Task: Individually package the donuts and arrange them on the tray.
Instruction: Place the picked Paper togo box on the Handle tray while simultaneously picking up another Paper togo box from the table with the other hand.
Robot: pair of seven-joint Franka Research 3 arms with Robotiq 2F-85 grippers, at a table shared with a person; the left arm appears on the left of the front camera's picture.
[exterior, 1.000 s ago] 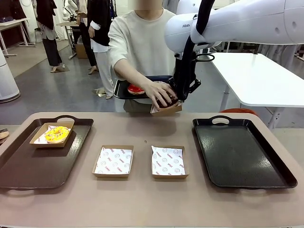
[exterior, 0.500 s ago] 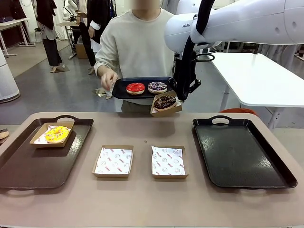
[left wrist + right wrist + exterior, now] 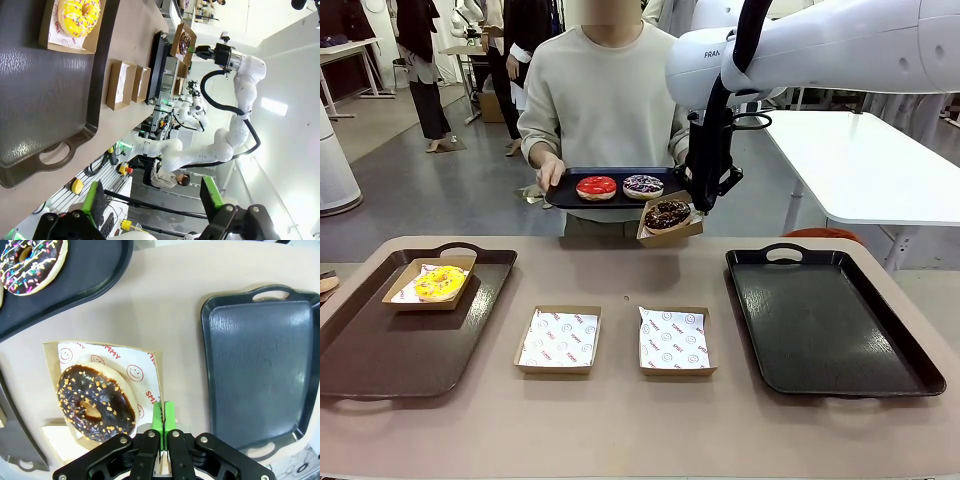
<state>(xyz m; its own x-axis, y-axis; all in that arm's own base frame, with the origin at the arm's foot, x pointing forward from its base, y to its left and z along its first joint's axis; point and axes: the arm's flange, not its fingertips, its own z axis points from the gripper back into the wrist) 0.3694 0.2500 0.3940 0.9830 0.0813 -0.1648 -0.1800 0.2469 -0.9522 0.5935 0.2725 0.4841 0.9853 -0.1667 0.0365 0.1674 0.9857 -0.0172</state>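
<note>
Tray [image 3: 565,198] shifted; right pincer [image 3: 162,408] grips box [image 3: 125,357] holding donut [image 3: 116,399].

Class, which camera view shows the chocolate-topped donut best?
The right wrist view: the chocolate-topped donut lies close, crumb topping clear, in the box pinched by the right claw. The front view shows it small; the left wrist view shows it tiny and far.

Light: bright and even, cast from overhead.
Glare: pale sheen seen on the right tray [image 3: 830,330] and the left tray [image 3: 45,100].
Shadows: soft and short, thrown under the boxes [image 3: 558,367].
Distortion: wrist views bent at the edges.
Blur: far background softened.
</note>
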